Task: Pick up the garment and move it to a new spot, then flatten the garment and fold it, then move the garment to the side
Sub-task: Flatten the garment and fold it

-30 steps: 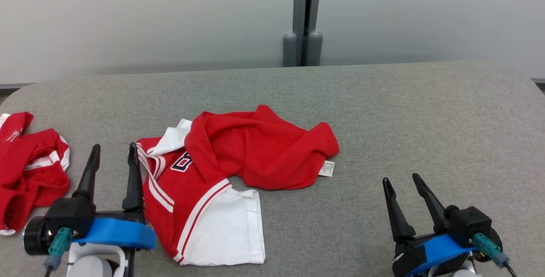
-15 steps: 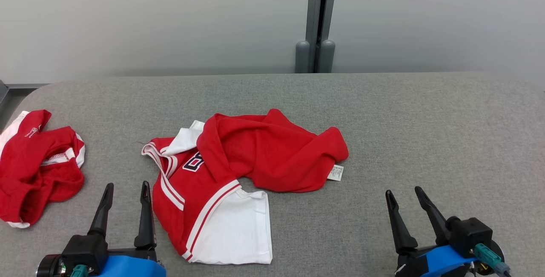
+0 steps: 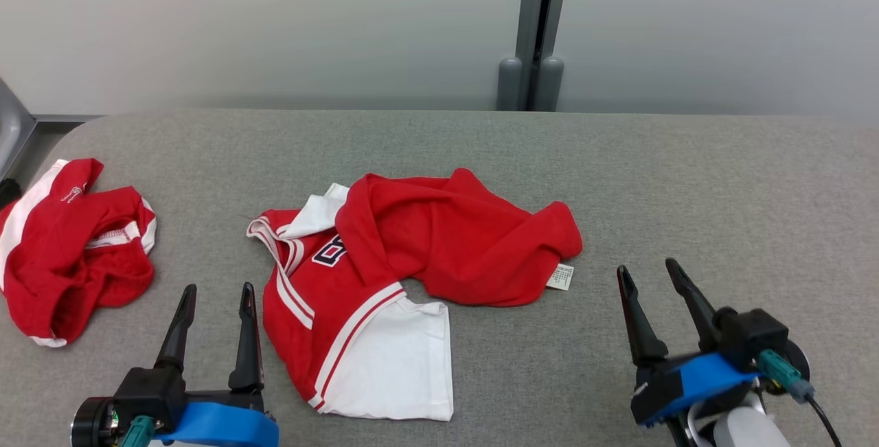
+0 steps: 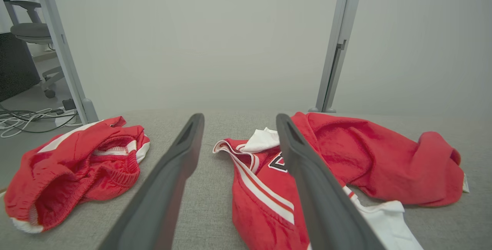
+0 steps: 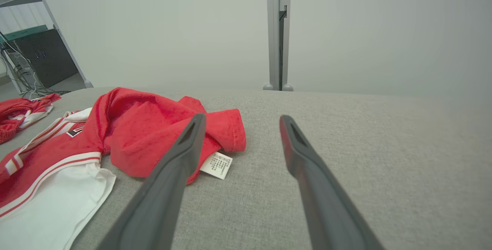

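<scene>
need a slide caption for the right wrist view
Open right gripper hovers over the grey table beside the crumpled red-and-white garment, its white care label showing.

The left tool (image 3: pixel 218 288) and the right tool (image 3: pixel 646 266) each carry two long, tapering black fingers (image 3: pixel 242 337) set on a blocky black housing (image 3: pixel 147 391). A bright blue collar (image 3: pixel 695 375) sits under each housing. A teal plug (image 3: pixel 772 364) enters each side, and a black cable (image 3: pixel 821 421) trails from the right one. Below is a pale rounded forearm (image 3: pixel 738 431). Close up, each matte grey finger has a slot (image 4: pixel 187 131) near its tip.
</scene>
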Robot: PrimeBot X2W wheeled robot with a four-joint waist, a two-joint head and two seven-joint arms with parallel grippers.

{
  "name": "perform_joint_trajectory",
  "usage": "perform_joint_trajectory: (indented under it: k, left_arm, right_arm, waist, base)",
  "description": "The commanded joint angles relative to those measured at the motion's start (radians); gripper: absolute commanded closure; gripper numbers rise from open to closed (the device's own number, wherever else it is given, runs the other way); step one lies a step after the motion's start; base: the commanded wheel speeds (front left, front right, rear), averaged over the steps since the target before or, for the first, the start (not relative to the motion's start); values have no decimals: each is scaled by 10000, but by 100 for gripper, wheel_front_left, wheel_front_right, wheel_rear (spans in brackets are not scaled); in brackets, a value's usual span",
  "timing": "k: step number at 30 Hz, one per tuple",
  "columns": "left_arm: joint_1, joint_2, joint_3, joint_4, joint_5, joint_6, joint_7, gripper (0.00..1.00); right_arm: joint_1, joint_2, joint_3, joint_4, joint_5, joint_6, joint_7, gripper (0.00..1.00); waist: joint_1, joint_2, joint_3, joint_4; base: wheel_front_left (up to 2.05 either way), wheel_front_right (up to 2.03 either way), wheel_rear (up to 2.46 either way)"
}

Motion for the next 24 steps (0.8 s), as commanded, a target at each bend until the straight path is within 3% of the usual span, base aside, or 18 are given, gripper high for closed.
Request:
perform_joint_trajectory:
  k: [1,13,24]
  left_arm:
    - [-171,-7,-21,-15,-33,-7,-4,0]
    - [-1052,-84,-659,-9,-391,-7,-5,0]
    - [-2076,-98,-1269,-227,-1289,40,-5,0]
  right_arm:
    - [-338,-57,71,58,-95,5,-37,0]
    - [-4876,-795,1390,2386,-238,3,259,0]
    - [-8374,-1342,2563,6352,-407,3,1880,0]
  waist:
    - [0,0,94,115]
    - [0,0,1155,1476]
    - [0,0,2684,2957]
  base:
    - [0,0,0]
    - [0,0,0]
    - [0,0,0]
